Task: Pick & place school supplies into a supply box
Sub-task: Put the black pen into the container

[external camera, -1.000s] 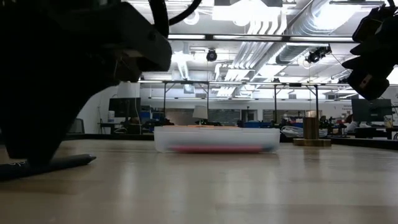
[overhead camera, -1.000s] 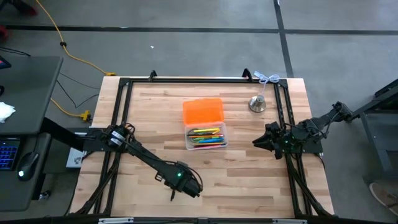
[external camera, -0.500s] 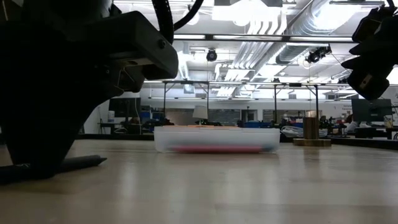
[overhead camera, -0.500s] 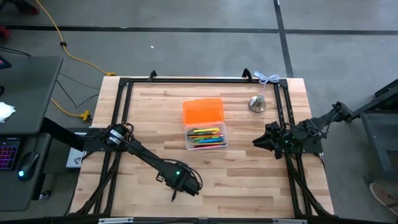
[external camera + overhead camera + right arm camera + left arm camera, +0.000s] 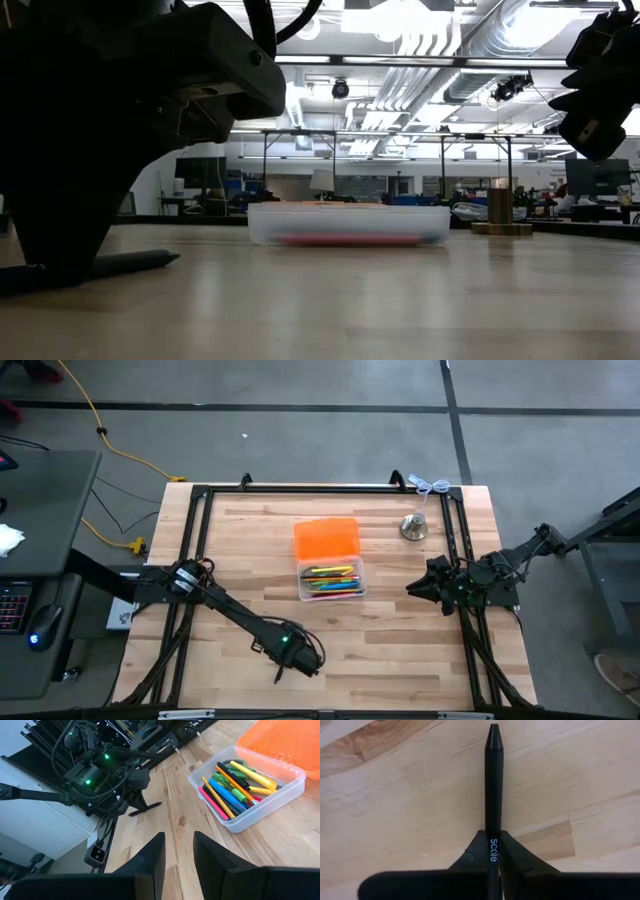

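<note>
**Left jaws closed on a black pen at the table's near edge**

The jaws of the left gripper [image 5: 492,851] are seen pressed against both sides of a black pen [image 5: 493,780], which runs straight out between them with its tapered tip pointing away from the wrist. The pen is laid flat on the wooden table [image 5: 400,650], as is shown in the low view, where its free end [image 5: 140,262] rests on the surface beside the gripper's dark bulk. From above, the left gripper [image 5: 287,668] is placed low over the near part of the table, well apart from the supply box [image 5: 331,582].

The supply box is found near the table's middle, its orange lid [image 5: 326,539] folded back flat on the far side. Coloured pens and markers [image 5: 235,782] are packed inside it.

The right gripper [image 5: 179,851] is held above the right side of the table with its jaws parted by a narrow gap, and nothing is gripped between them. A silver bell [image 5: 414,526] is stood near the far right corner.
</note>
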Available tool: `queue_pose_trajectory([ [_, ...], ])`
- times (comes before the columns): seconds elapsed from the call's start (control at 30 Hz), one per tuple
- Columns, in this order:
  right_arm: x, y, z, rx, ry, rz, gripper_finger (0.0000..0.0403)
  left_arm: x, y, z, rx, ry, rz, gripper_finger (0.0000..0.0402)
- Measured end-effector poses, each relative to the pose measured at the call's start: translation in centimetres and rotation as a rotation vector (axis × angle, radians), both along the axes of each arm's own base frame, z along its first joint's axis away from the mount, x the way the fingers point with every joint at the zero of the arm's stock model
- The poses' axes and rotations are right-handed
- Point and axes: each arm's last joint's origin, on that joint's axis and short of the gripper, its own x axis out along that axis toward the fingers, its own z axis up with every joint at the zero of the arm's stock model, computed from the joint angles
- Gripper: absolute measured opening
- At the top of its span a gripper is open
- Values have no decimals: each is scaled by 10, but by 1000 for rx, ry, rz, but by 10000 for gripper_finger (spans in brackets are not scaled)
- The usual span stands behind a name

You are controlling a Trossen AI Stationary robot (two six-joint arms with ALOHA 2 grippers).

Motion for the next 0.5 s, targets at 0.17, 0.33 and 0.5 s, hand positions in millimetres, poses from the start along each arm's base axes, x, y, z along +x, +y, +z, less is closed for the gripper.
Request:
queue_pose_trajectory([
  [0.17, 0, 0, 0, 0, 0, 0, 78, 0, 0, 0, 2, 1, -2, 43],
  [0.33, 0, 0, 0, -1, 0, 0, 78, 0, 0, 0, 3, 1, -3, 43],
  [0.5, 0, 0, 0, -1, 0, 0, 78, 0, 1, 0, 15, -5, -2, 38],
])
